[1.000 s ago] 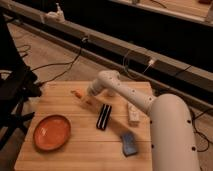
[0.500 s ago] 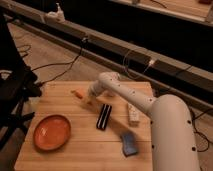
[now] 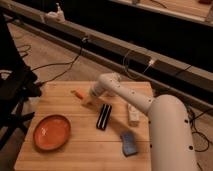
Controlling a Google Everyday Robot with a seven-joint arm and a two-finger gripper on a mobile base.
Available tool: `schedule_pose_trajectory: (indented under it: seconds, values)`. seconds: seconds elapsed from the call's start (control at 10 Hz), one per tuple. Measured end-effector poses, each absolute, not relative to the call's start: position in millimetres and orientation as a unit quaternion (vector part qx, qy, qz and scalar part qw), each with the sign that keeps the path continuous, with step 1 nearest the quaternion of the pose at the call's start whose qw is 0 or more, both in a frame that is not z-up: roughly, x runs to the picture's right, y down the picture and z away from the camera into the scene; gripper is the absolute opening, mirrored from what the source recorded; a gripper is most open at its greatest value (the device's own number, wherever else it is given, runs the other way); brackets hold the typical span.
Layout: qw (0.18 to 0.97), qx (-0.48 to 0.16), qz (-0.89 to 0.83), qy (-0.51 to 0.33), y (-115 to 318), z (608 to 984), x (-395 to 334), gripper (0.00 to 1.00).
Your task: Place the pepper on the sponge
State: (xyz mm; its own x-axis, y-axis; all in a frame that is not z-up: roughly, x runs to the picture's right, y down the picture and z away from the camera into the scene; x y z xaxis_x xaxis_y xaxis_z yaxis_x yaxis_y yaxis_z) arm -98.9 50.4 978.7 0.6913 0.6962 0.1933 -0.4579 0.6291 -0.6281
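Pepper: the pepper (image 3: 77, 94) lies on the wooden table (image 3: 75, 160) near its far edge, left of centre, showing as a slim orange-red streak.
Sponge: the blue sponge (image 3: 129, 143) lies flat near the front right of the table, well apart from the pepper, with nothing on top of it.
Gripper: the gripper (image 3: 90, 100) is low over the boards just to the right of the pepper. Whether it touches the pepper cannot be told.
Gripper state: whether it is open or closed cannot be told from this view.
Other items: an orange plate (image 3: 51, 132) at front left, a black ridged block (image 3: 104, 116) between pepper and sponge, and a pale oblong object (image 3: 133, 114) beside the arm.
Task status: the pepper is not on the sponge, so the placement is outstanding.
Work left, as judged: secure the pepper, carry it past the black block and set it on the sponge.
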Motion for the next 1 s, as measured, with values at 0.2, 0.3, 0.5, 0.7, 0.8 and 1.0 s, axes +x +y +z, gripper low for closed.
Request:
schedule_pose_trajectory:
  seconds: [0.2,0.3,0.5,0.7,0.8,1.0]
  values:
    - [0.881,-0.27,0.331,-0.205,48,979,-95,0.32]
    - [0.883,-0.266,0.331,-0.202,47,977,-96,0.21]
    - [0.884,-0.265,0.33,-0.199,49,973,-100,0.03]
    - [0.884,-0.267,0.329,-0.199,51,967,-102,0.0]
    - [0.883,-0.27,0.328,-0.202,52,962,-104,0.0]
    - [0.878,-0.283,0.32,-0.216,51,945,-108,0.0]
